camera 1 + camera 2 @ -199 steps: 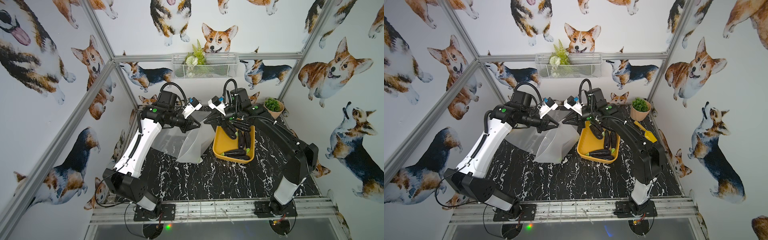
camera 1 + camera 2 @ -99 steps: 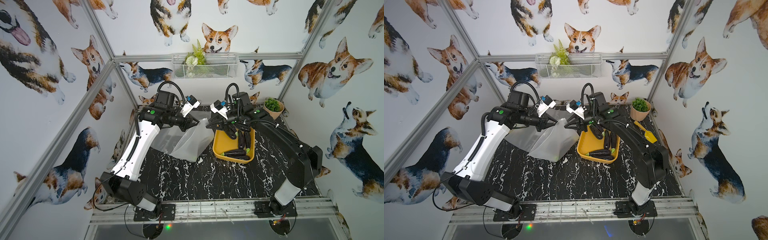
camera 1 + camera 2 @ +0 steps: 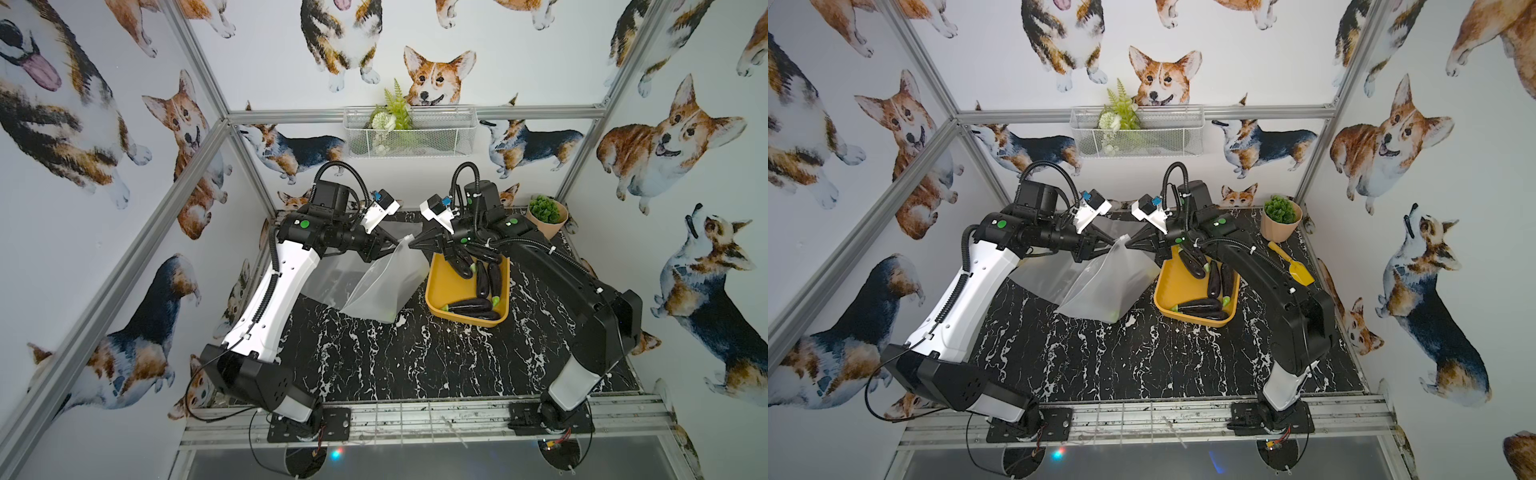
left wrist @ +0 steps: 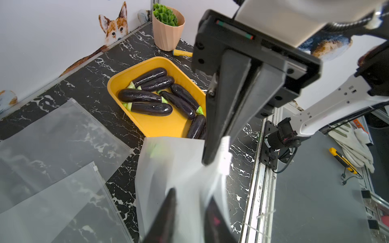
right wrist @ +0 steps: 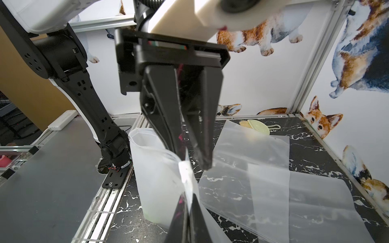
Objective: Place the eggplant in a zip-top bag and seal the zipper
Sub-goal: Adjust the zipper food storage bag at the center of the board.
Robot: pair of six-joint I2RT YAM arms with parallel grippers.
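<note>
Hanging between the two arms, a frosted zip-top bag (image 3: 386,282) slopes from a raised corner down to the black marble table (image 3: 415,357). Its lower end sits just beside a yellow tray (image 3: 446,286). The right gripper (image 4: 210,162) has its fingers pressed together on that raised corner, right at the white slider tab (image 4: 226,153) (its own wrist view shows the same pinch, film caught between the two dark tips). The left gripper (image 5: 194,161) meets it nose to nose with its fingers standing apart. In the left wrist view the bag's upper edge runs loosely through the gap between them. Further along, in the right wrist view, the bag's rim gapes in a curved loop, so the zipper is not sealed there. A faint green smudge shows through the film near the bag's bottom; I cannot tell what it is. The eggplants (image 4: 150,108) lie in the tray, dark and glossy with pale green caps, and one is partly hidden under the right arm in both top views. Two spare bags (image 4: 59,134) lie flat on the table on the left arm's side of the held one. A potted plant (image 3: 546,214) stands in the far corner behind the tray, with a yellow scoop (image 3: 1293,268) near it.
</note>
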